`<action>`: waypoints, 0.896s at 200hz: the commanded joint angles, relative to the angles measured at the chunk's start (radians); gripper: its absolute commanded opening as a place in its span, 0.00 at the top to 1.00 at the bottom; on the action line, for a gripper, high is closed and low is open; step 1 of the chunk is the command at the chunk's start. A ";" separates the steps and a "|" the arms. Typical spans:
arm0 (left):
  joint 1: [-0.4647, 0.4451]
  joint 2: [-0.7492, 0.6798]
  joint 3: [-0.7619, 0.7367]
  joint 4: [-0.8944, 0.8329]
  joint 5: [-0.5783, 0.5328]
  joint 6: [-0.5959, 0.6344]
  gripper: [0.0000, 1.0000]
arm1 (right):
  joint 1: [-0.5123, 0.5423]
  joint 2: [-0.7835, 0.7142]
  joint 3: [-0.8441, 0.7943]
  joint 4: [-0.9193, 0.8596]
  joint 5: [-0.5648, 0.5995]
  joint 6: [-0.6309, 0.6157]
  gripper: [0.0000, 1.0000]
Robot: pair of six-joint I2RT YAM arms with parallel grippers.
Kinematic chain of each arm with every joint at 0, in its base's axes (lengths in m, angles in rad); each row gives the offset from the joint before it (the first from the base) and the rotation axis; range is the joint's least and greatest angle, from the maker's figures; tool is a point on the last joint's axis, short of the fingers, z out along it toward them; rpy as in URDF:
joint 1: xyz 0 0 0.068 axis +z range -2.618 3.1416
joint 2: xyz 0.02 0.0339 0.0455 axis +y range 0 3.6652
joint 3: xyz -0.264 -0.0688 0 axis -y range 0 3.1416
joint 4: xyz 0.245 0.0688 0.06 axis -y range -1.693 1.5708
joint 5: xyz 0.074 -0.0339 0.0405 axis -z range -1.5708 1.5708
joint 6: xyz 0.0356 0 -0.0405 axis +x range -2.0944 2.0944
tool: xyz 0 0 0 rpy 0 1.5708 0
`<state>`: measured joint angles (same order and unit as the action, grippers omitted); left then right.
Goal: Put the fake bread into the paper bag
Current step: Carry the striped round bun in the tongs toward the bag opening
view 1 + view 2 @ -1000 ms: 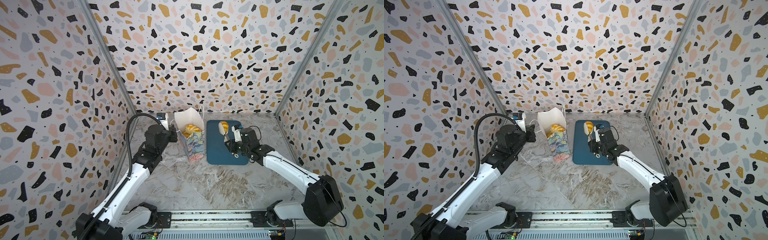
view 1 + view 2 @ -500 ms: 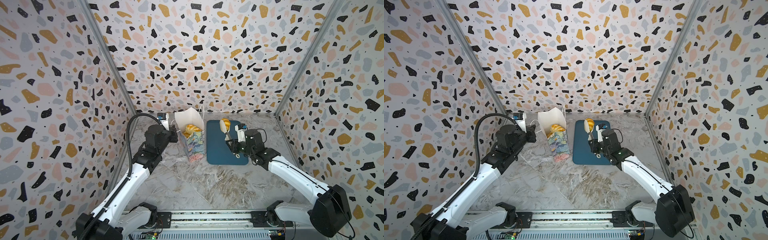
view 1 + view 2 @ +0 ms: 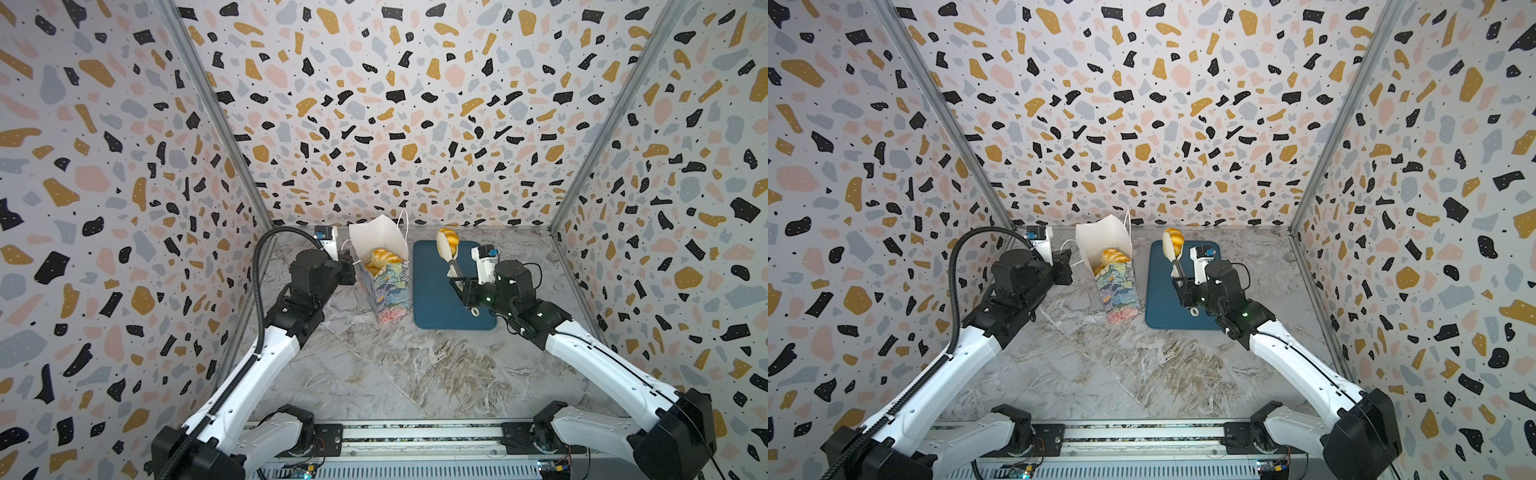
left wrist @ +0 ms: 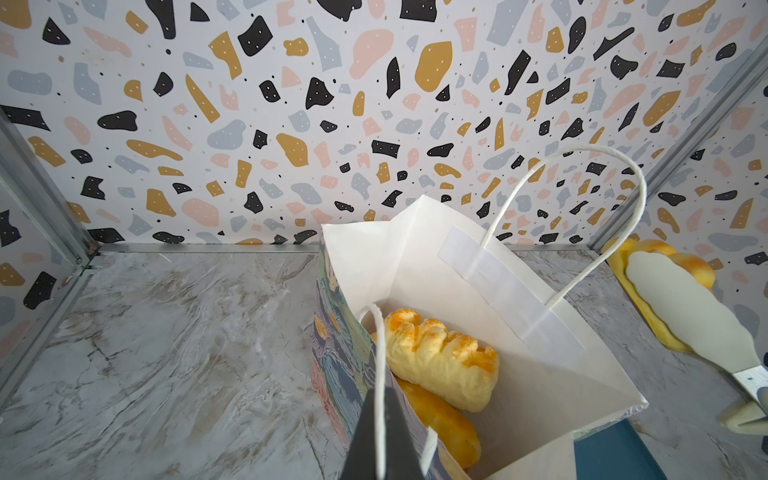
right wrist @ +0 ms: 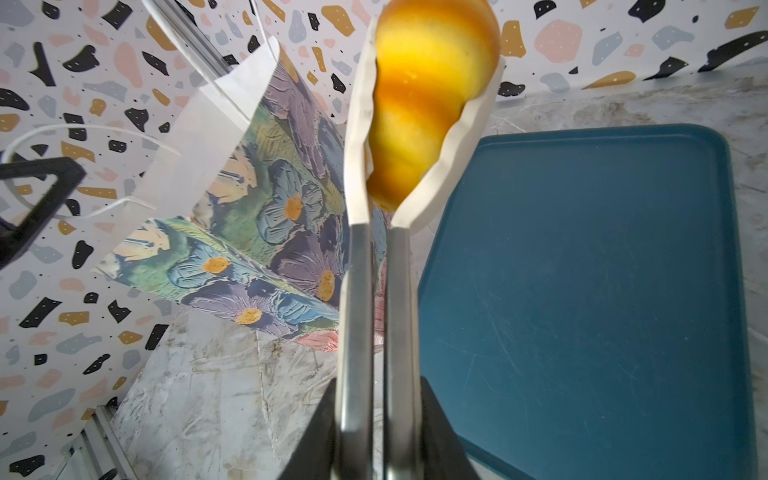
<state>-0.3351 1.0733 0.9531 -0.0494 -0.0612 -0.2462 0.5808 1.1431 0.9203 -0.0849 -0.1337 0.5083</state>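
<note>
Right gripper (image 3: 460,286), clamped on tongs (image 3: 451,266) gripping a ridged roll (image 3: 448,242), hangs just right of the paper bag (image 3: 390,286). Left gripper (image 4: 382,432) pinches its handle (image 4: 376,353).

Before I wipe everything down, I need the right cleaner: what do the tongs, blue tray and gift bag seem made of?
Tongs: bare metal arms with a brushed sheen; matte white scalloped tips, probably silicone or plastic.
Blue tray: likely hard plastic, smooth, finely scratched.
Gift bag: paper, matte white inside with sharp folds, floral print outside.
</note>
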 commanded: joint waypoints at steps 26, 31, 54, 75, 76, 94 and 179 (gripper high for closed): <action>-0.003 -0.018 -0.008 0.036 0.001 0.013 1.00 | 0.031 -0.046 0.074 0.065 0.014 -0.002 0.82; -0.004 -0.018 -0.009 0.036 0.001 0.012 1.00 | 0.034 -0.046 0.076 0.065 0.014 -0.001 0.82; -0.003 -0.021 -0.008 0.036 0.001 0.012 1.00 | 0.046 -0.050 0.087 0.075 0.015 0.001 0.82; -0.004 -0.023 -0.008 0.036 0.001 0.014 1.00 | 0.070 -0.048 0.112 0.082 0.018 -0.006 0.82; -0.004 -0.023 -0.008 0.036 0.001 0.013 1.00 | 0.072 -0.047 0.113 0.083 0.019 -0.007 0.82; -0.003 -0.023 -0.007 0.037 0.005 0.013 1.00 | 0.089 -0.043 0.131 0.080 0.035 -0.028 0.82; -0.004 -0.032 -0.007 0.036 -0.002 0.017 1.00 | 0.190 0.003 0.253 0.051 0.124 -0.097 0.82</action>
<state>-0.3351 1.0706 0.9531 -0.0494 -0.0616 -0.2462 0.7380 1.1400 1.0828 -0.0685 -0.0631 0.4591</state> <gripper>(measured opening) 0.046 0.278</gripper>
